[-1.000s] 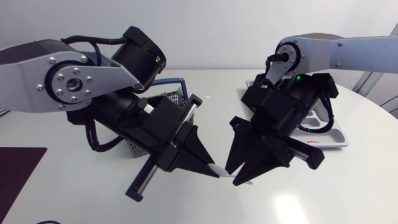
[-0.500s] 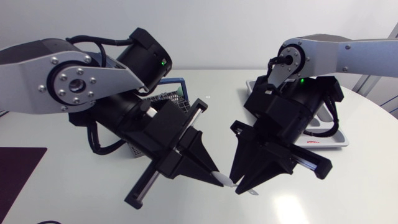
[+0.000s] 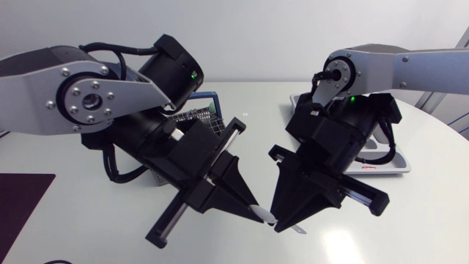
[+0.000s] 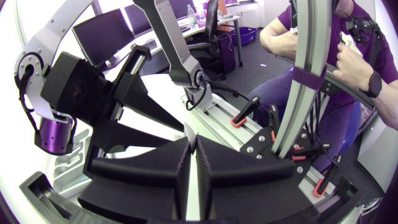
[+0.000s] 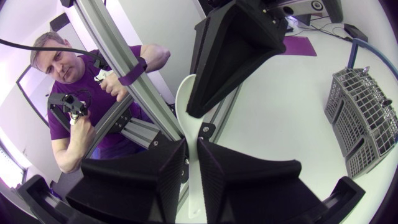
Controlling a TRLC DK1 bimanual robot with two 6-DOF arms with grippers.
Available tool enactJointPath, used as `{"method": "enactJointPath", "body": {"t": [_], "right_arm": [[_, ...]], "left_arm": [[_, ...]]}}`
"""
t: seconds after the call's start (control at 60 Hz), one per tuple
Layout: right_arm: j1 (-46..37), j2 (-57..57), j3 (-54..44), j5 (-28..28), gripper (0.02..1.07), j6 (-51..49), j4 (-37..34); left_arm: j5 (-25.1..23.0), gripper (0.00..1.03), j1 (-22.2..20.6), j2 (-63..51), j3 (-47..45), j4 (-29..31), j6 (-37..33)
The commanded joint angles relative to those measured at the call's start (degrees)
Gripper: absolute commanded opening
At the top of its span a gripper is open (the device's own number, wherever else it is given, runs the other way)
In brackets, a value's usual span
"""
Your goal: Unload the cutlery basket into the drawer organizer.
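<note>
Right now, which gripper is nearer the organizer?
Right. The right gripper hangs in front of the drawer organizer; the left gripper, meeting it at the white spoon, is farther, near the cutlery basket.

Head view: fixed, obliquely forward and down across surface (image 3: 418,220). Wrist views: close behind left gripper (image 3: 256,209), right gripper (image 3: 283,223), facing each other; all three show both.

Both our arms ease toward the near side of the table, so our left gripper (image 3: 258,210) and right gripper (image 3: 284,222) now sit lower in the head view. The white spoon (image 3: 266,215) travels with them. Its end now pokes out beneath the right gripper, whose fingers have narrowed.
</note>
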State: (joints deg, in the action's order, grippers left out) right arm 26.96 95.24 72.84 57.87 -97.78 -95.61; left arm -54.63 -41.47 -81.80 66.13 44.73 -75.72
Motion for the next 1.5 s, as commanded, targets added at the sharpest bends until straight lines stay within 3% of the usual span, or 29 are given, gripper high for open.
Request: {"method": "enactJointPath", "body": {"t": [0.0,0.1,0.583,0.633,0.717,0.85,0.95,1.133,1.417,1.483], "right_arm": [[1.3,1.1,-2.3,-0.2,0.22,-2.2,-3.3],[1.3,0.9,-2.3,-0.2,0.18,-2.1,-3.3],[2.7,1.4,-2.6,-0.9,0.20,-0.7,-3.4],[2.6,1.8,-2.9,-1.5,0.23,-0.7,-3.5],[2.1,2.0,-2.8,-1.6,0.47,-0.7,-4.1],[3.1,1.7,-3.8,-1.7,0.55,-0.5,-4.1],[3.1,1.8,-3.4,-1.7,0.54,0.1,-4.3],[3.1,1.2,-2.3,-1.2,0.34,0.7,-4.6],[3.4,0.6,-2.5,-1.0,0.32,1.1,-4.6],[3.8,0.6,-2.8,-0.8,0.26,0.7,-4.6]], "left_arm": [[0.4,0.03,1.3,-1.6,1.6,-0.3,-2.6],[0.4,0.03,1.4,-1.8,1.7,-0.3,-2.6],[-0.5,0.03,1.8,-1.2,0.9,0.2,-4.4],[-0.5,0.03,1.7,-1.0,0.8,0.5,-4.7],[-0.5,0.03,1.2,-0.6,0.6,0.9,-5.1],[-0.5,0.03,1.0,-0.2,0.4,2.5,-7.6],[-0.4,0.03,1.0,0.5,-0.2,3.1,-8.6],[-0.4,0.03,-0.2,1.2,-1.1,4.6,-10.0],[-0.4,0.03,-3.4,0.7,-1.8,8.1,-11.9],[-0.4,0.03,-3.7,0.2,-1.9,7.9,-12.4]]}}
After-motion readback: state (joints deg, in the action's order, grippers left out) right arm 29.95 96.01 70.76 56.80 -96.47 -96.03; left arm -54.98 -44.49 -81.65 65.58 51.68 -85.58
